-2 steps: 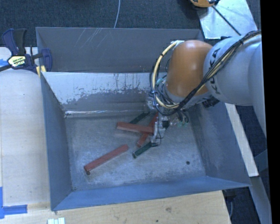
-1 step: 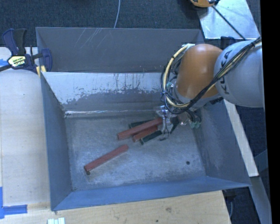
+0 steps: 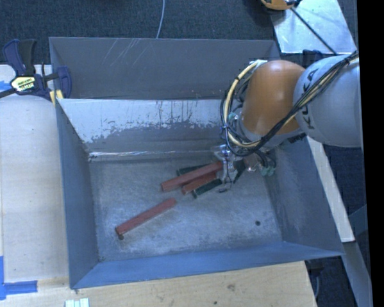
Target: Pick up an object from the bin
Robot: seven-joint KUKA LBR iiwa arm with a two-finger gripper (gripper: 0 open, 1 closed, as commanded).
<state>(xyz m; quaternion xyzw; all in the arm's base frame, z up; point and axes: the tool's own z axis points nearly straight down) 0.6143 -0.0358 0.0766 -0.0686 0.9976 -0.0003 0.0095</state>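
My gripper (image 3: 227,169) hangs low in the middle right of the bin, at the right end of a small cluster of sticks. The cluster holds two reddish-brown bars (image 3: 192,176) lying side by side and a dark green stick (image 3: 204,189) just below them. Another dark green stick (image 3: 191,169) peeks out behind the bars. The gripper's tip touches or hides the right ends of these sticks. I see nothing lifted off the bin floor.
A longer reddish-brown bar (image 3: 146,217) lies alone, slanted, toward the front left of the bin floor. The arm with its orange cover and cables leans in over the right wall.
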